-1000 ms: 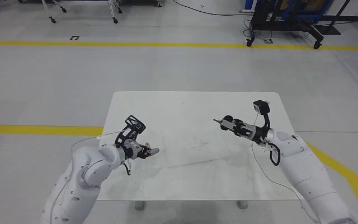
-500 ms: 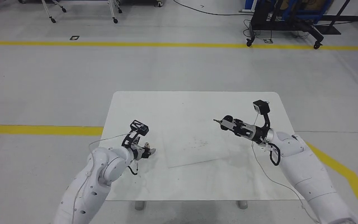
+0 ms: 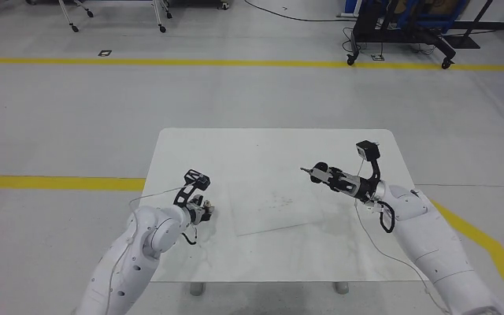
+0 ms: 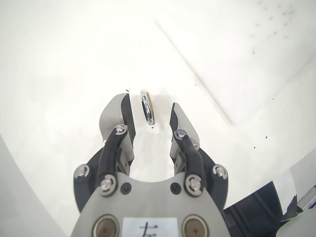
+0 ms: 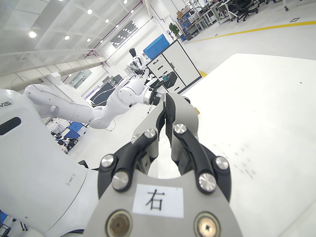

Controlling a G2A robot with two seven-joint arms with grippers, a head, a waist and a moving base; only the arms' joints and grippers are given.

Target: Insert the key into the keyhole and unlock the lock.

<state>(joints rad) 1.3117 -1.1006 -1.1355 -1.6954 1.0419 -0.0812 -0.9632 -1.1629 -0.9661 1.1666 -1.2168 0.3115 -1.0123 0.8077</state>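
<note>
Half-open left hand (image 4: 151, 101) astride lock (image 4: 147, 110)

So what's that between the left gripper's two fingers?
The lock, standing on edge on the table, clear of both fingers of the open left gripper. The left wrist view shows it.

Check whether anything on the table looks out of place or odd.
The lock stands on its narrow edge, slightly tilted, between the fingers of the open left gripper, touching neither, so it could tip. Small dark specks dot the table nearby. Nothing else stands out.
</note>
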